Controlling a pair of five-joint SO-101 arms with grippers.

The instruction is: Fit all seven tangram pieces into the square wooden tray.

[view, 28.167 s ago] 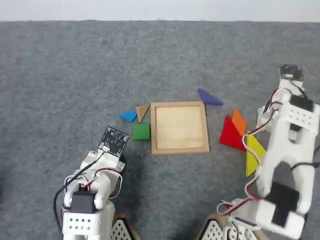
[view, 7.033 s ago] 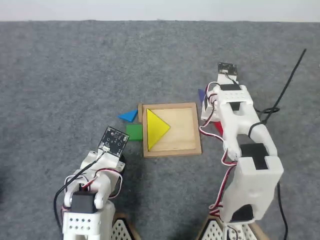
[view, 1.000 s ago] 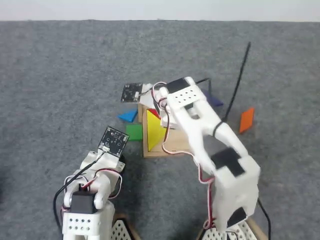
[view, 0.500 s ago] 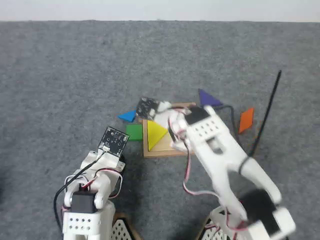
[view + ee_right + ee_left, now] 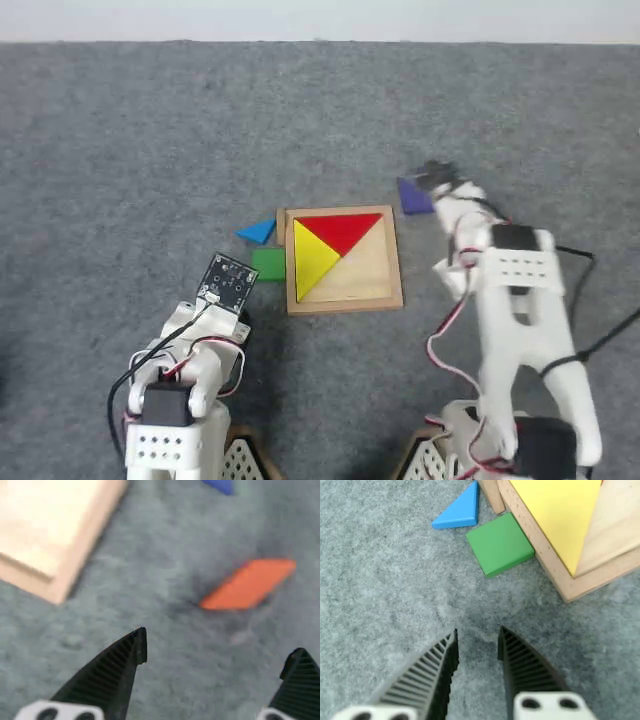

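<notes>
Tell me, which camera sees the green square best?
The left wrist view. There the green square lies close below the camera, its whole top and a side face plain, right beside the wooden tray. The high view shows it from above, beside the tray.

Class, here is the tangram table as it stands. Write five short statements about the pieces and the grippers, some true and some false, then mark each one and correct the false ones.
1. The yellow triangle and the red triangle both lie in the wooden tray. True.
2. The green square sits inside the tray. False: it lies outside, beside the tray's outer wall.
3. The right gripper has its fingers shut on the orange piece. False: the fingers are wide open, and the orange piece lies flat, apart from them.
4. The blue triangle is outside the tray. True.
5. The left gripper holds nothing. True.
</notes>
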